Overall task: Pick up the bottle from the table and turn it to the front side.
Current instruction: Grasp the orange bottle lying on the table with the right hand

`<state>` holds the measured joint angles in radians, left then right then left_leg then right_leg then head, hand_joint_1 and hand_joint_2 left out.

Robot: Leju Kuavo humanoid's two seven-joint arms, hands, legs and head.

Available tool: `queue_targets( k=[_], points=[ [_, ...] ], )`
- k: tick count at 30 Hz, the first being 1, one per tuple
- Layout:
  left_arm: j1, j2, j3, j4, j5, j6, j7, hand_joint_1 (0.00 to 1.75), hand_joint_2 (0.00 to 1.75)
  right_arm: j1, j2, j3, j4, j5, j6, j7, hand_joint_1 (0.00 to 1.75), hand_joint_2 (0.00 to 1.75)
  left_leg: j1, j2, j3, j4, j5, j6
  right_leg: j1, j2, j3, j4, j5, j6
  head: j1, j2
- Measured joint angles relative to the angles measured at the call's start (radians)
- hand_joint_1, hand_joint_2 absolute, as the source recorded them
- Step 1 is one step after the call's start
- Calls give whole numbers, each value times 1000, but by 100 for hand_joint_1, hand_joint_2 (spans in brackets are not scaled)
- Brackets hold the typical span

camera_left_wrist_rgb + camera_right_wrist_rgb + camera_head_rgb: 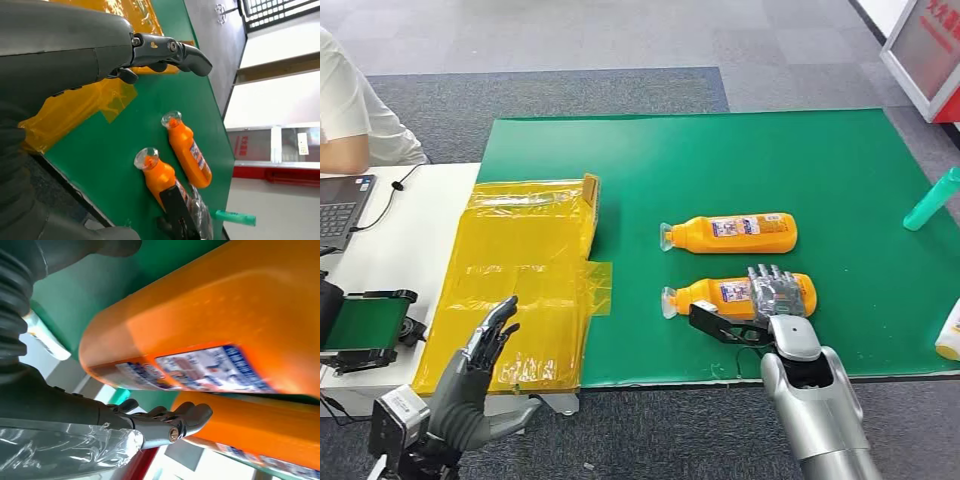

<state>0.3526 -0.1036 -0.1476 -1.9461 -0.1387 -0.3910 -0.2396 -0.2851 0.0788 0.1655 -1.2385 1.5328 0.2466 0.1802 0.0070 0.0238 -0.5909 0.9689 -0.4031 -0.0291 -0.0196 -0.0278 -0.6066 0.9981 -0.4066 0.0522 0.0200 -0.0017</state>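
Observation:
Two orange bottles lie on their sides on the green mat (pixel 803 160), clear caps to the left. My right hand (pixel 775 298) lies over the base end of the near bottle (pixel 724 296), fingers straight across its top and the thumb stretched out along its near side. In the right wrist view the near bottle (pixel 226 325) sits close against the palm, the fingers (pixel 170 422) stretch straight over it, and the far bottle (pixel 264 440) lies beyond. The far bottle (pixel 733 233) lies untouched. My left hand (pixel 484 345) hovers open over the yellow bag's front edge.
A yellow plastic bag (pixel 524 280) lies across the mat's left edge and the white table (pixel 418 230). A teal bottle (pixel 931 200) and a white bottle (pixel 950 335) lie at the right. A laptop (pixel 343 205), a person (pixel 354 110) and a green-screened device (pixel 369 320) are at the left.

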Motion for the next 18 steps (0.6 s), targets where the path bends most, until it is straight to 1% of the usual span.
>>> queue_targets(
  k=[7,11,14,18],
  points=[
    [1,12,-24,12,1,6,1,0,175,-10,-10,23,30,0,-4,0,0,175,0,0,0,0,0,0,0,0,0,0,0,0,0,0],
    [0,28,-50,19,16,32,2,0,175,-35,-21,53,74,0,-3,14,0,175,0,0,1,0,0,0,0,0,0,0,0,0,0,0],
    [-2,42,-68,24,38,48,0,0,175,-75,-42,94,133,0,-9,41,0,175,0,0,2,0,0,0,0,0,2,-1,0,0,0,0],
    [-2,60,-81,29,64,50,0,0,175,-125,-87,146,214,0,-27,71,0,175,0,0,3,0,1,2,0,0,4,-1,2,1,0,0]
  ],
)
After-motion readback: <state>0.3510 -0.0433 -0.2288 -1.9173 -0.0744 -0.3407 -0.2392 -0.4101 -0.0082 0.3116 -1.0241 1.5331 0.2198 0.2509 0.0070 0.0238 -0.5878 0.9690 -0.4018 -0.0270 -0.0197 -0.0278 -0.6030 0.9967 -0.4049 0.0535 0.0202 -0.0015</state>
